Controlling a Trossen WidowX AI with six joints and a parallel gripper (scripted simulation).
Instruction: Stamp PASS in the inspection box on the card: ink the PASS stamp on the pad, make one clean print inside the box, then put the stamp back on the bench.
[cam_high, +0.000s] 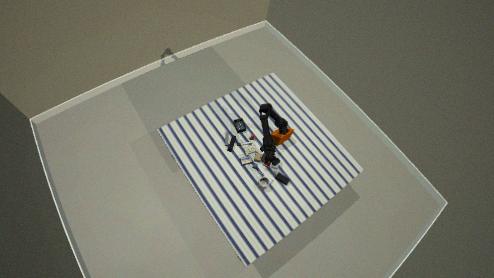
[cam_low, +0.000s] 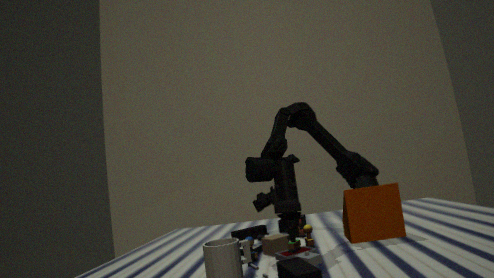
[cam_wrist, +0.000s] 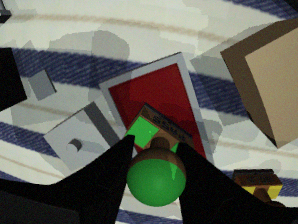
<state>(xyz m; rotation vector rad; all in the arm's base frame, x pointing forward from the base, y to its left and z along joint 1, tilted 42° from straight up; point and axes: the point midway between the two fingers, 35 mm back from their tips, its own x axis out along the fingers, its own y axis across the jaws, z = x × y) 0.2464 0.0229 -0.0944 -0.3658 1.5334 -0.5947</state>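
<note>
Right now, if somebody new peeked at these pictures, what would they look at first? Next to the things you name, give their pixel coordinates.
Probably the big orange block (cam_high: 283, 136) (cam_low: 374, 214), bright beside the foot of the black arm (cam_high: 268, 131) (cam_low: 327, 140). Up close, it's the shiny green knob of the stamp (cam_wrist: 156, 182), held in the claw (cam_high: 272, 161) (cam_low: 292, 239) (cam_wrist: 154, 145) over the red ink pad (cam_wrist: 150, 90).

Stamp: green round knob, brown neck and block, green patch on top, dark lettering along one side; the stamp (cam_low: 294, 245) (cam_wrist: 156, 182) is gripped in the gripper (cam_high: 270, 160) (cam_low: 291, 239) (cam_wrist: 154, 145), knob up, block over the pad's near part; whether they touch, I can't tell.
Pad: the pad (cam_low: 295, 253) (cam_wrist: 150, 92) is red in a pale grey rim, uncovered, flat on the bench.
Bench: blue-and-white striped top on the bench (cam_high: 240, 220) (cam_low: 435, 225) (cam_wrist: 75, 30).
Card: too small to make out surely.
</note>
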